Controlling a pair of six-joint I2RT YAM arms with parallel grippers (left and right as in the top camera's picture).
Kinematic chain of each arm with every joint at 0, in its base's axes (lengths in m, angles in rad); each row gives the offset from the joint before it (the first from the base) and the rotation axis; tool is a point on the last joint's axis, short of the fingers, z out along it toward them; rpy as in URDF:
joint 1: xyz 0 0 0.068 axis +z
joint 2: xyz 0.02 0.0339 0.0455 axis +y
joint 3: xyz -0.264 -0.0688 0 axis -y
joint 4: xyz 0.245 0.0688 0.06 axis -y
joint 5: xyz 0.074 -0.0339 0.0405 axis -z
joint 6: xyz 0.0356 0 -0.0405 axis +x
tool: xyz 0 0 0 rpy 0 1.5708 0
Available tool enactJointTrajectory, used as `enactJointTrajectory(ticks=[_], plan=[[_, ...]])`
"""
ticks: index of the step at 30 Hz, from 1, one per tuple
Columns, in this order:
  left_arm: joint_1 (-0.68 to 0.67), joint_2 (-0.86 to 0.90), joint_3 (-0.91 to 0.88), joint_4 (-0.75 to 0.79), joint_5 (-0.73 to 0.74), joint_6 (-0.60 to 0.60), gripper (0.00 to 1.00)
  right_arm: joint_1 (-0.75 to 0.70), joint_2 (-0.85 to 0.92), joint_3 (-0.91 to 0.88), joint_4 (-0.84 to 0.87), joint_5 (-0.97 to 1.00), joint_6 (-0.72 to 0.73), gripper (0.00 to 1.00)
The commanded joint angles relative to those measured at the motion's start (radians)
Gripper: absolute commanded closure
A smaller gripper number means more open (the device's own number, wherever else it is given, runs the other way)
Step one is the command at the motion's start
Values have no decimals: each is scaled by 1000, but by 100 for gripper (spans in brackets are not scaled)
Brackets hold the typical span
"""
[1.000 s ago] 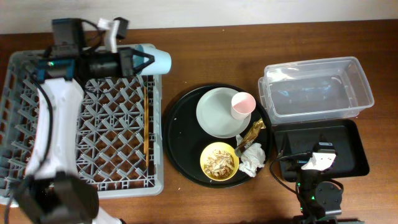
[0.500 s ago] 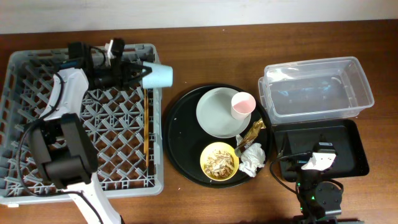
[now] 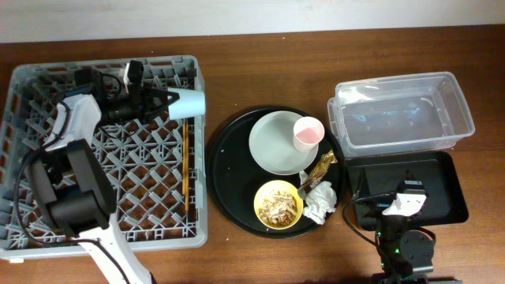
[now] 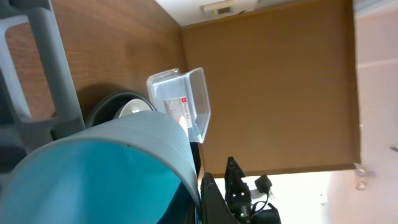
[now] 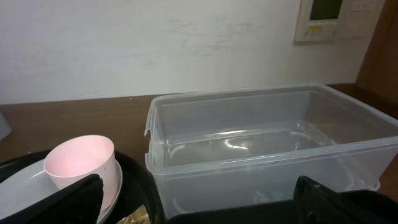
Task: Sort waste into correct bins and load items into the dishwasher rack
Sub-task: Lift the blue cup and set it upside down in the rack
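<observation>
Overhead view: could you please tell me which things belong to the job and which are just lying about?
Job: blue cup, pink cup, plate, yellow bowl, chopsticks, napkin, wrapper, food scraps, clear tub, shallow black tray, rack.
Lying about: round black tray.

No legible text: sticker [image 4: 178, 112] on tub [image 4: 196, 86] and wall panel [image 5: 328, 17] too small and blurred to read.

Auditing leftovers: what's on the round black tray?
The round black tray holds a pale plate with a pink cup on it, a yellow bowl of food scraps, and at its right edge a gold-brown wrapper and crumpled napkin. Anything under plate or bowl is hidden.
</observation>
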Motion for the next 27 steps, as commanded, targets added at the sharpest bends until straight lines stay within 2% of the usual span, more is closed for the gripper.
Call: enactJointTrajectory(ticks=[1,3,7,14,18,20,24,27], plan=[[-18,17,-13,9,73,32,100,5,-6,-5,-6,16,5,2],[-38,18,-13,38,65,31,100,5,-6,-5,-6,16,5,1],[-56,18,-13,44,-40,30,97,5,-6,-5,-6,16,5,1],[-27,18,-13,22,-305,-36,94,5,-6,-5,-6,16,5,1],[-1,18,-13,0,-441,-38,83,5,-6,-5,-6,16,5,2],[6,18,-13,-10,-472,-38,68,5,-6,-5,-6,16,5,2],[18,18,5,-41,-478,-49,56,5,-6,-5,-6,16,5,2],[21,5,64,-116,-478,-48,55,5,-6,-5,-6,16,5,2]])
